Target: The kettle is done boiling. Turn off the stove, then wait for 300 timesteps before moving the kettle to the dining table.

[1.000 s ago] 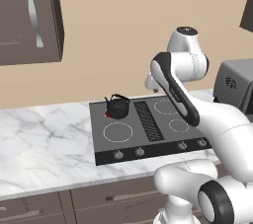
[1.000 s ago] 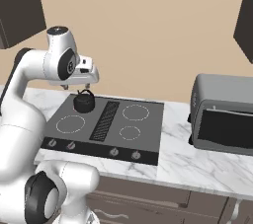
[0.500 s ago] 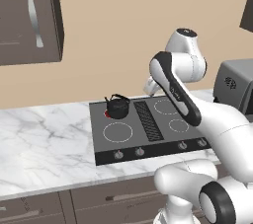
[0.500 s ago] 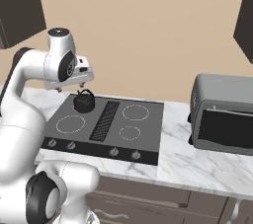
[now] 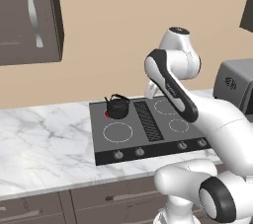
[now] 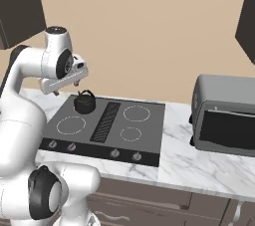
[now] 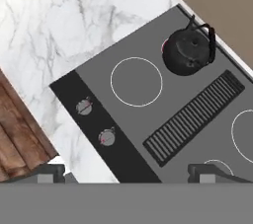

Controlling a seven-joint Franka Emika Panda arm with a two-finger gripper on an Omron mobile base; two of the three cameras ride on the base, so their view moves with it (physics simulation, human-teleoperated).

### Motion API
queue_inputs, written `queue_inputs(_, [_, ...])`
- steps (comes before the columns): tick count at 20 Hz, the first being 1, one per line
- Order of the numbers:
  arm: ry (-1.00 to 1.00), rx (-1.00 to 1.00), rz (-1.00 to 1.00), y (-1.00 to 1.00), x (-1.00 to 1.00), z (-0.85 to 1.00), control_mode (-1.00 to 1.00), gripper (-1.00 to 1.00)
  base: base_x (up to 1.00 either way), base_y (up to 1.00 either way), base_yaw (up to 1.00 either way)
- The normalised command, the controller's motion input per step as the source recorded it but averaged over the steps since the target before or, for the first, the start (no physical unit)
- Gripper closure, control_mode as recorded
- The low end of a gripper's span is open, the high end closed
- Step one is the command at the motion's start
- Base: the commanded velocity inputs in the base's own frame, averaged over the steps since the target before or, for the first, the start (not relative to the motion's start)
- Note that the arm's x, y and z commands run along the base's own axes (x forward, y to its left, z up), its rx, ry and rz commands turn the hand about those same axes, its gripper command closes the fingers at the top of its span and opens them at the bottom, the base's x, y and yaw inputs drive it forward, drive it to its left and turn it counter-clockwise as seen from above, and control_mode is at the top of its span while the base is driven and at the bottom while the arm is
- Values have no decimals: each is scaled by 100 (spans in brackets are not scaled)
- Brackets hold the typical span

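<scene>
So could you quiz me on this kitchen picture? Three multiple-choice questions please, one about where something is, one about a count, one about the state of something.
1. Where does the kettle sit on the stove?
A. on a back burner, beside the vent strip
B. on a front burner
C. on the marble counter

2. How many knobs line the stove's front edge?
A. two
B. four
C. six

3. What is the state of the burner under the kettle?
A. dark like the rest
B. glowing red at its edge
C. covered by a pan

Answers:
1. A: in the left base view the kettle stands on the rear ring next to the vent strip.
2. B: the right base view shows four knobs.
3. B: a red glow peeks out beside the kettle in the hand view.
</scene>
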Motion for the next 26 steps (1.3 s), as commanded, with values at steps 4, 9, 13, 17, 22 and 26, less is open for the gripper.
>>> queue_inputs(4, [0,-16,33,3,-2,-5,-100,-100,0,0,0])
queue_inputs(9, [-1,-13,41,0,-8,-13,-100,-100,0,0,0])
queue_inputs(13, [-1,-9,47,0,-10,-18,-100,-100,0,0,0])
queue_inputs(17, [-2,-9,51,0,-12,-14,-100,-100,0,0,0])
queue_inputs(22, [-4,-10,52,0,-14,-13,-100,-100,0,0,0])
queue_inputs(26, [-3,-9,53,0,-16,-17,-100,-100,0,0,0])
